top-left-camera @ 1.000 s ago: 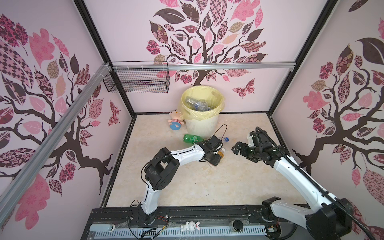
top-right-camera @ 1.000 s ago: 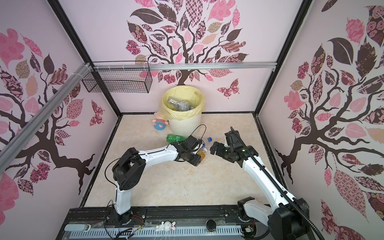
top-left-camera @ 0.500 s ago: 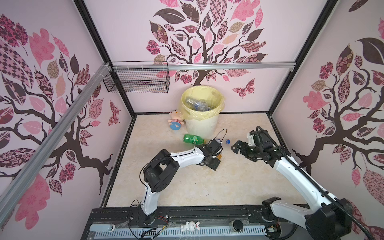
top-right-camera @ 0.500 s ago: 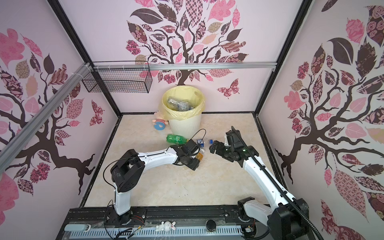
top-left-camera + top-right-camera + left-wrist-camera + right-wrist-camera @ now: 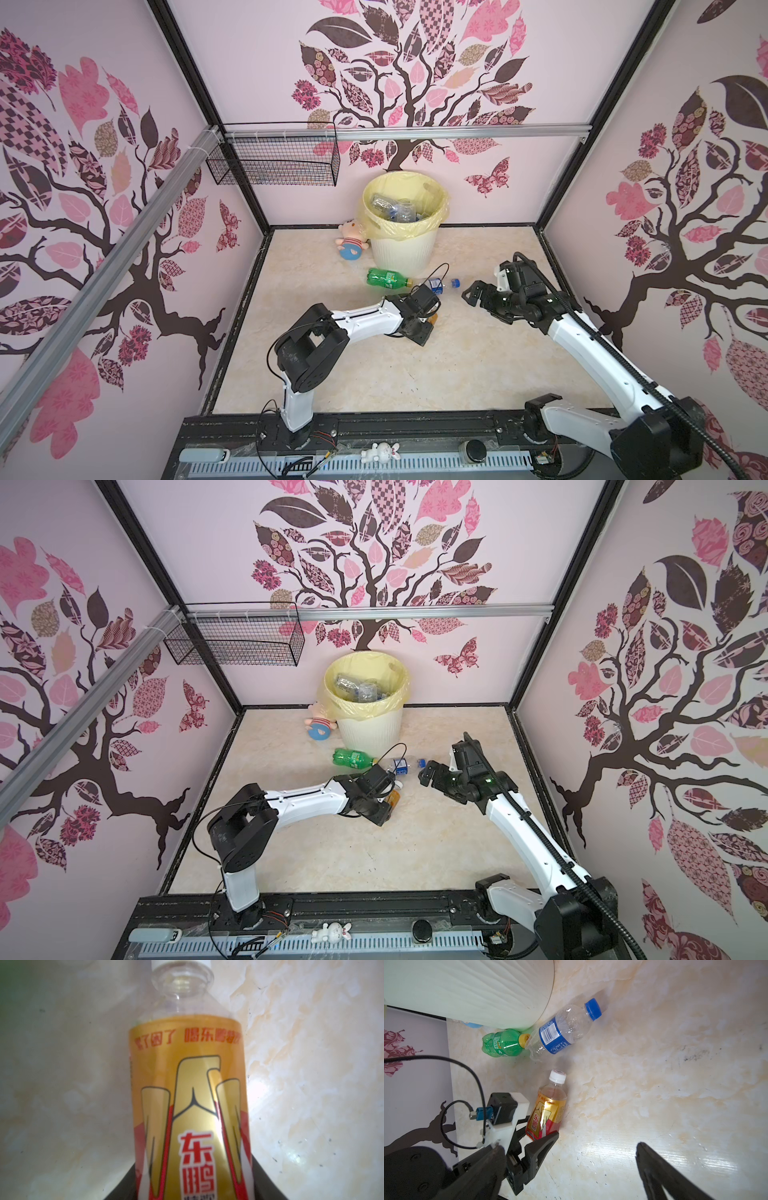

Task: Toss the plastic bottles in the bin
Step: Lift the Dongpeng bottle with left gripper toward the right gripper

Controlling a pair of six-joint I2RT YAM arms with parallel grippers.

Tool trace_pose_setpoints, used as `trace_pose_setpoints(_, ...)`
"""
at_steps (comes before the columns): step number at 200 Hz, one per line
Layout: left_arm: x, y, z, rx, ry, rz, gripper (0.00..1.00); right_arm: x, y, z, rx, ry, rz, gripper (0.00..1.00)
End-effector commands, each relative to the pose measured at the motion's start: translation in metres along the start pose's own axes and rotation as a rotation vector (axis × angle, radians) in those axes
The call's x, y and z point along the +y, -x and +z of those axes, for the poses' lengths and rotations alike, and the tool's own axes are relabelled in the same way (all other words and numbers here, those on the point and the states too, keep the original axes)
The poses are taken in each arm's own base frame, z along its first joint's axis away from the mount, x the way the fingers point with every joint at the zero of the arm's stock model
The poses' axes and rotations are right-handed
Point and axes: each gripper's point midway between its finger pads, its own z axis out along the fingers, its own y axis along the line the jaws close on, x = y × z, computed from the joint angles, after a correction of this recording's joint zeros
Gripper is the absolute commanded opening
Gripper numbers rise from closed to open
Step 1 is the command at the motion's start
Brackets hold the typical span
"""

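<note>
— What hangs on the back wall?
— A black wire basket (image 5: pixel 274 166) hangs from the aluminium rail (image 5: pixel 457 132) at the left corner. A tree decal (image 5: pixel 399 95) spreads above the rail and a butterfly decal (image 5: pixel 487 179) sits below it.
— And on the marbled desk (image 5: pixel 457 374)?
— A plush doll (image 5: pixel 351 245) lies near the back wall, with a pink head, striped middle and blue bottom. A small white bunny figurine (image 5: pixel 378 452) sits on the grey slotted strip (image 5: pixel 415 460) in front.

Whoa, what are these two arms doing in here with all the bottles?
They're tidying plastic bottles away. The bin already holds a pile of bottles. The left gripper has its jaws around a gold-labelled bottle lying on the floor. The right gripper hangs open near a blue-capped bottle, which lies beside a green bottle at the bin's foot.
</note>
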Motion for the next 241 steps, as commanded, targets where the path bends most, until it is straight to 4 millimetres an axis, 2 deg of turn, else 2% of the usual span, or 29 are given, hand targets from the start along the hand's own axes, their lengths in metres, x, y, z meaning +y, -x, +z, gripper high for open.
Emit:
trace_pose_setpoints(1,-0.008,0.010,-0.031,-0.071,-0.056,-0.054,0.51,0.011,0.005,-0.003,-0.003,0.054,0.019,1.00)
trace_pose_setpoints(41,-0.016,0.037,-0.081,-0.193,-0.145,-0.165,0.51,0.043,0.024,-0.012,-0.008,0.142,0.011,0.99)
trace_pose_setpoints(77,-0.024,0.071,-0.133,-0.329,-0.209,-0.197,0.51,0.089,0.049,-0.034,-0.036,0.275,-0.027,1.00)
trace_pose_setpoints(91,-0.026,0.081,-0.149,-0.357,-0.224,-0.199,0.52,0.107,0.054,-0.043,-0.034,0.319,-0.071,1.00)
trace_pose_setpoints(112,-0.031,0.096,-0.172,-0.404,-0.253,-0.196,0.52,0.117,0.059,-0.050,-0.050,0.336,-0.093,0.99)
trace_pose_setpoints(134,-0.037,0.107,-0.193,-0.444,-0.288,-0.185,0.52,0.127,0.058,-0.049,-0.034,0.374,-0.098,0.96)
trace_pose_setpoints(151,-0.040,0.113,-0.204,-0.461,-0.298,-0.177,0.52,0.135,0.054,-0.046,-0.016,0.401,-0.106,0.94)
trace_pose_setpoints(183,-0.042,0.119,-0.219,-0.488,-0.309,-0.161,0.52,0.135,0.048,-0.037,0.007,0.408,-0.109,0.89)
trace_pose_setpoints(241,-0.044,0.119,-0.216,-0.466,-0.302,-0.143,0.52,0.146,0.038,-0.025,0.059,0.444,-0.103,0.84)
